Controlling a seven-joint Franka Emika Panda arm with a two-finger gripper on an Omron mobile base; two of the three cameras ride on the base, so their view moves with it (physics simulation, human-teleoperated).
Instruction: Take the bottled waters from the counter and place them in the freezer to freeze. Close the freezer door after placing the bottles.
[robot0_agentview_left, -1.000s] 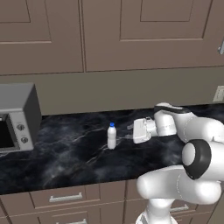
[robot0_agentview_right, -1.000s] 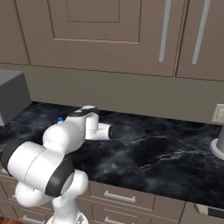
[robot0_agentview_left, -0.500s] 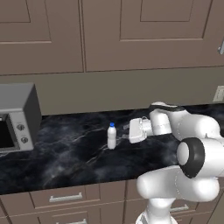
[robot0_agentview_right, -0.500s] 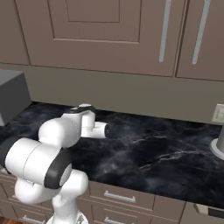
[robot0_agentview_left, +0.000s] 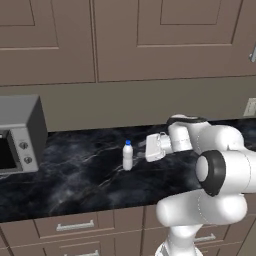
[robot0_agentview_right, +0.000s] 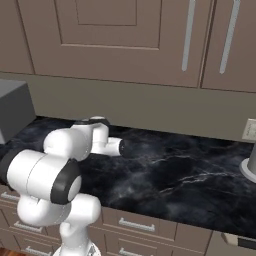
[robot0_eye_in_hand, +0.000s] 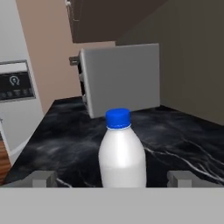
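The gripper (robot0_agentview_left: 146, 150) is spread wide and holds nothing. In the hand view its two fingertips (robot0_eye_in_hand: 43, 178) stand far apart, one on each side of the water bottle (robot0_eye_in_hand: 122, 151), without touching it. The bottle (robot0_agentview_left: 128, 156) stands upright on the black marble counter (robot0_agentview_left: 75, 175), just beside the gripper. A grey microwave (robot0_agentview_left: 20, 132) sits further along the counter.

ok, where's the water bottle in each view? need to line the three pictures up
Left base view: bottle upright mid-counter, just left of the open gripper.
Right base view: can't make it out; it would sit behind the arm.
Hand view: bottle centred low, between the fingertips.
Shared landmark: grey microwave, on the counter beyond the bottle.
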